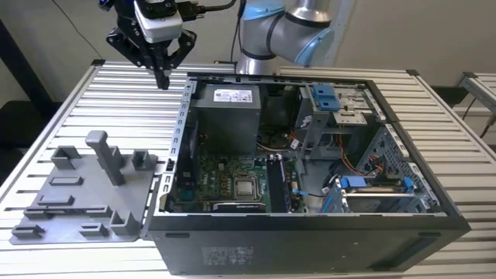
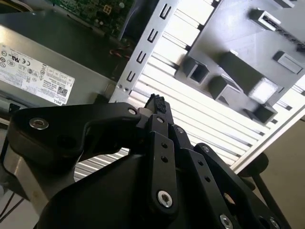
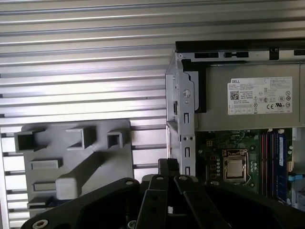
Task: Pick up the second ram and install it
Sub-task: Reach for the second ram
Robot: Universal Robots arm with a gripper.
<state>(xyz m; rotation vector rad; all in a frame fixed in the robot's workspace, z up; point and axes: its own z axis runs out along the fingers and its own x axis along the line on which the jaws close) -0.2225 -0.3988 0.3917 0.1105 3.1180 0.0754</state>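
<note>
My gripper (image 1: 162,85) hangs above the slatted table just outside the back left corner of the open computer case (image 1: 310,226). Its black fingers (image 2: 157,102) are pressed together with nothing between them, also in the first wrist view (image 3: 168,167). Long narrow dark sticks stand on edge in the motherboard slots (image 1: 277,185) beside the processor (image 1: 245,188). I take the stick in the grey holder tray for the second ram. In the first wrist view these slots (image 3: 274,160) run next to the processor (image 3: 234,168). The grey holder tray (image 1: 74,197) carries one stick.
The tray's upright post (image 1: 106,156) rises at the exterior view's left of the case. The grey power supply (image 1: 225,116) fills the case's back left corner. Blue drive brackets (image 1: 327,97) and cables sit toward the exterior view's right. The arm's base (image 1: 287,29) stands behind the case.
</note>
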